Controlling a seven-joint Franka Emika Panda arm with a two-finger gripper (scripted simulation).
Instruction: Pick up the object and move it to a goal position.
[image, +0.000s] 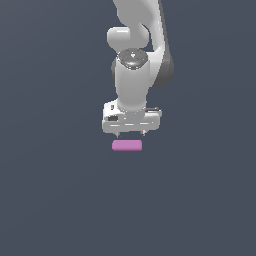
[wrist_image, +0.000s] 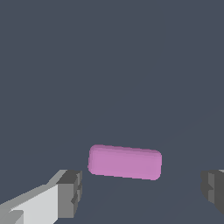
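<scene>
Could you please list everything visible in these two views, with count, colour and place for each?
block: one, pink, lying flat on the surface, just ahead of the pincer in the exterior view; in the wrist view it lies between the two fingers' line and a little beyond them.
surface: one, dark grey-blue, fills the background of both views.
arm: one, white with grey joints, coming down from the top of the exterior view.
pincer: one, white body with grey fingers, open wide, not touching the block.
</scene>
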